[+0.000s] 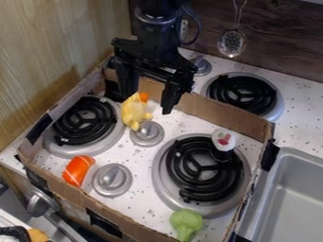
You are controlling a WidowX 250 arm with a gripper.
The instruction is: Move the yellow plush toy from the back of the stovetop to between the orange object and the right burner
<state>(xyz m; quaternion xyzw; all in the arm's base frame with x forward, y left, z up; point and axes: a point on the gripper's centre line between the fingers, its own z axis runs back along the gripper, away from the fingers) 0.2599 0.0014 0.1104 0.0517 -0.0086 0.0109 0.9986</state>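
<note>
The gripper [148, 101] hangs at the upper middle, over the rear of the cardboard-walled stove area. Its two fingers stand wide apart. Nearest to it is a yellow rubber-chicken-like toy [133, 112] with an orange top, located by the left finger, beside a silver knob [147, 133]. I cannot tell whether the finger touches it. An orange sushi-like toy [78, 170] with white stripes lies at the lower left. Green toy broccoli [185, 224] is at the front, below the right burner. On that burner stands a dark item with a white, red-marked top [224, 140].
Low cardboard walls [208, 112] surround two burners, the left one [84, 121] and the larger right one [203, 168], plus another knob [112, 179]. Behind the wall is a further burner [242, 93]. A metal sink [291, 194] lies at right. A slotted spoon [232, 42] hangs behind.
</note>
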